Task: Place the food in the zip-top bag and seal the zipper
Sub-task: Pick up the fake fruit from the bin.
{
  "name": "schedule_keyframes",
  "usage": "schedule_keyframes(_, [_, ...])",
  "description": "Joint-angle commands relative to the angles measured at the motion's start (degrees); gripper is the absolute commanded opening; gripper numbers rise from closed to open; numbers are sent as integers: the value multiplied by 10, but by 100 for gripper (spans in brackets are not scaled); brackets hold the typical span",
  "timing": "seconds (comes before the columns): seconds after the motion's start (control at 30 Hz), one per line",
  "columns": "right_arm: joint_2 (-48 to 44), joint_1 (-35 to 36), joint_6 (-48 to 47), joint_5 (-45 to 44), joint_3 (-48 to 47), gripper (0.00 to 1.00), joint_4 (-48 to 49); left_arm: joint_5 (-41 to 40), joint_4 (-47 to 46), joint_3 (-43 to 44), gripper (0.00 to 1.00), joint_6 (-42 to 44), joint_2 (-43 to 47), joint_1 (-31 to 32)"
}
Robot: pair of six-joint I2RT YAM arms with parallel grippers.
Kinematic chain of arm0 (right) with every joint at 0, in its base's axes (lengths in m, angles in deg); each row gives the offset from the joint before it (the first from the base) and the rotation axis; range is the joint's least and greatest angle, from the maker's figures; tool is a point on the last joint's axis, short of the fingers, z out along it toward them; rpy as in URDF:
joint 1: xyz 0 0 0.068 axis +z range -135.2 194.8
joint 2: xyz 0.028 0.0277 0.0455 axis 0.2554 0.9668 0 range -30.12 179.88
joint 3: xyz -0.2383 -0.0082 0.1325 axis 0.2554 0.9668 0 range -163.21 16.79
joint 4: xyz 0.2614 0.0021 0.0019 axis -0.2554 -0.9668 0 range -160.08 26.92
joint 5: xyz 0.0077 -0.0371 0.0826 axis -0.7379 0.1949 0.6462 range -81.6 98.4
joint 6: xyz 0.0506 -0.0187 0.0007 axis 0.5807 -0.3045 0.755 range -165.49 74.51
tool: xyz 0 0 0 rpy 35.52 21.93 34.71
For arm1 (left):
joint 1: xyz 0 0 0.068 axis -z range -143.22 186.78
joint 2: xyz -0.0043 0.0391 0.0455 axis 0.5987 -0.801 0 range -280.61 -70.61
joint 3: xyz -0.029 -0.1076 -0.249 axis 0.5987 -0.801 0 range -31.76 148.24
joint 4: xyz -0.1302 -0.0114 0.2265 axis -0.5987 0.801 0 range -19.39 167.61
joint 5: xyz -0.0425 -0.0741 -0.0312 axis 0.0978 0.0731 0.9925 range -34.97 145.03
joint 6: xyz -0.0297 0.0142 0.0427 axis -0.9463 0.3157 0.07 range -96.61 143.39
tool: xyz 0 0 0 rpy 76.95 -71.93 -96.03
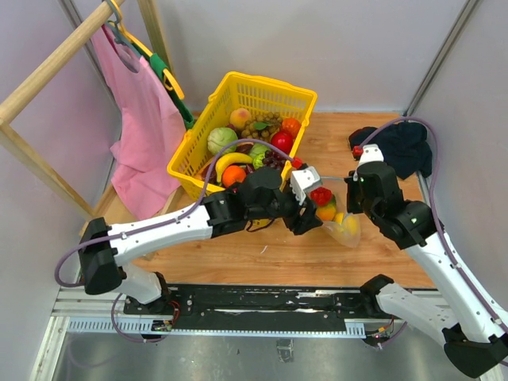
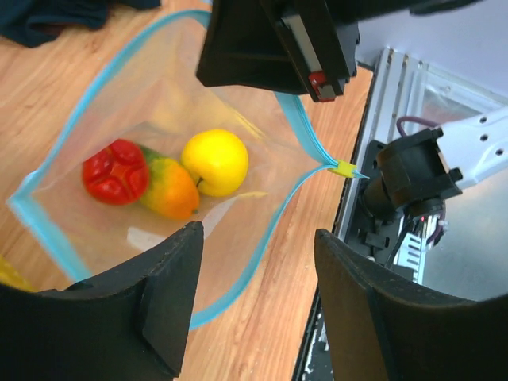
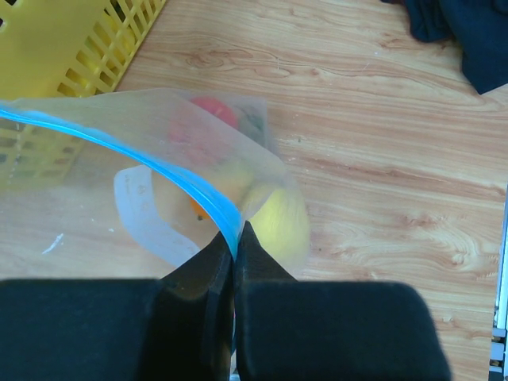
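Note:
The clear zip-top bag (image 2: 159,103) hangs open over the wooden table, its blue zipper (image 2: 305,135) bowed wide, with a yellow slider tab (image 2: 344,167) at one end. Inside are a red piece (image 2: 115,171), an orange-green piece (image 2: 171,190) and a yellow apple (image 2: 214,161). My left gripper (image 2: 258,238) is open and empty, just above the bag's near lip. My right gripper (image 3: 235,246) is shut on the zipper strip (image 3: 190,186) and holds that edge up. In the top view the bag (image 1: 341,224) sits between the left gripper (image 1: 304,216) and the right gripper (image 1: 353,202).
The yellow mesh basket (image 1: 238,83), behind and left of the bag, holds more fruit, including a banana (image 1: 232,161) and grapes (image 1: 266,127). A dark cloth (image 1: 401,147) lies at the back right. A pink garment (image 1: 147,127) hangs on a wooden rack at left.

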Motion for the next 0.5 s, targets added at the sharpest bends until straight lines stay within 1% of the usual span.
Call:
schedule_keyframes(0.0, [-8,-7,3,-16,-3,1,10,-88,27,27,68,-15,56,-2])
schedule_keyframes(0.1, [-10,-7,2,-19,-3,1,9,-148,72,44,77,-24,70,-8])
schedule_keyframes(0.27, [-12,-7,-1,-23,-1,1,8,-235,159,71,81,-42,82,-41])
schedule_keyframes(0.47, [-17,-7,-3,-31,0,1,7,-284,237,80,86,-66,96,-102])
